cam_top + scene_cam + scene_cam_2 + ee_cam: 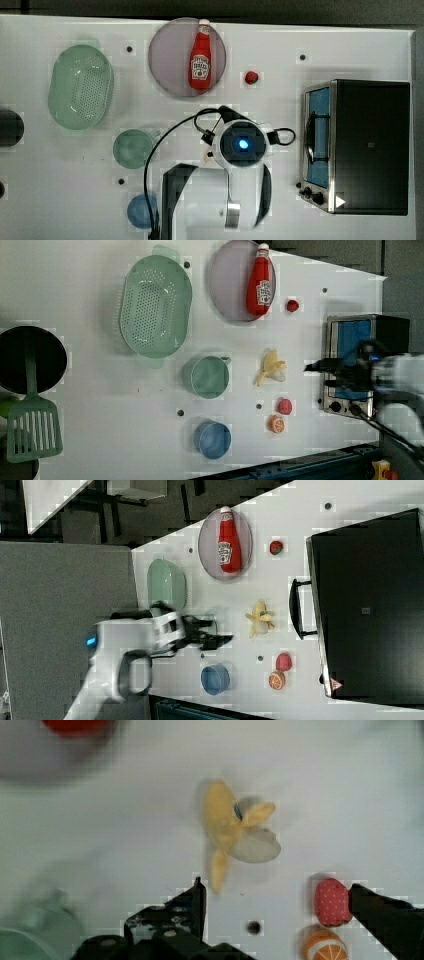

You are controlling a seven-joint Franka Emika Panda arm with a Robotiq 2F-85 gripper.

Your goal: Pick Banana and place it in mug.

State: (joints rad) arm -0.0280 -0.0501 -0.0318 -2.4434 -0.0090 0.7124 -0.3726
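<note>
Left view: banana (270,367) lying on the white table (100,430), peel splayed, just to the left view's right of the pale-green mug (206,376) and apart from it. Below it, near a red fruit (284,406) and an orange slice (276,424). Blue cup (212,439) under the mug, green basket (155,306) above it. Ketchup bottle (260,281) resting on a grey plate (230,280). Wrist view: gripper (277,905) above the table with fingers (192,907) spread wide, holding nothing, banana (235,827) just beyond the tips.
</note>
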